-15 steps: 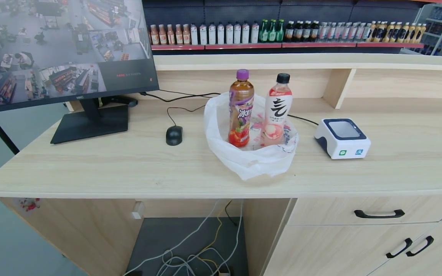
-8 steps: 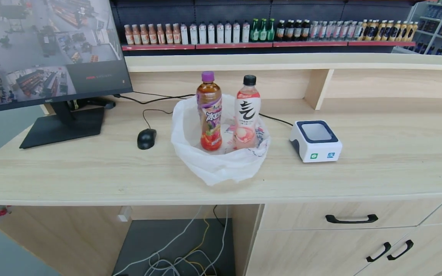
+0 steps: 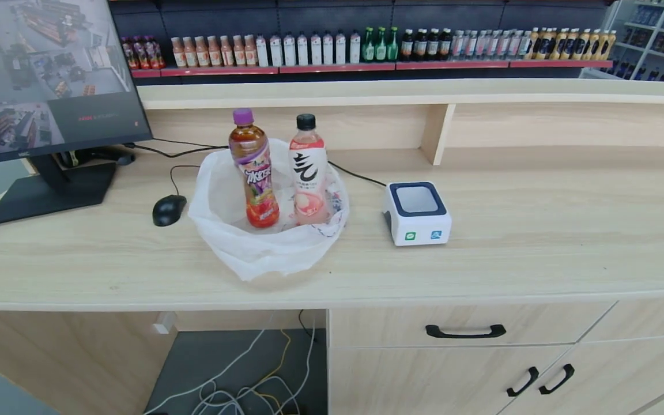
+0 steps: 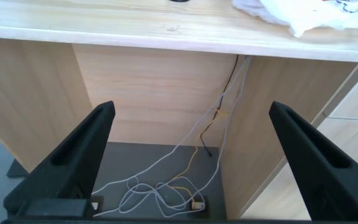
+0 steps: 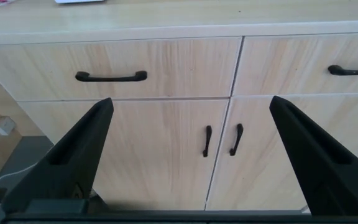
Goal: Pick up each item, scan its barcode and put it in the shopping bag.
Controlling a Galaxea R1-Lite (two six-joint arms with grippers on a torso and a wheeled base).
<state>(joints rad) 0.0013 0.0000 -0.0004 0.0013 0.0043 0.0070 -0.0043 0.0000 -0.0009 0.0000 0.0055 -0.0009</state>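
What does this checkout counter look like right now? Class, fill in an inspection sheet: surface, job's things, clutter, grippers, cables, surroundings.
Surface: light wooden counter, flat.
Job's things: purple-capped bottle and black-capped bottle stand upright inside the white shopping bag; scanner sits apart, on the robot's right of the bag.
Clutter: mouse and monitor on the bag's left.
Grippers: left gripper, jaws open, low before the knee space; right gripper, jaws open, low before the drawer.
Cables: loose cables on the floor under the counter; scanner cable runs behind the bag.
Surroundings: shelf of bottles behind the counter.
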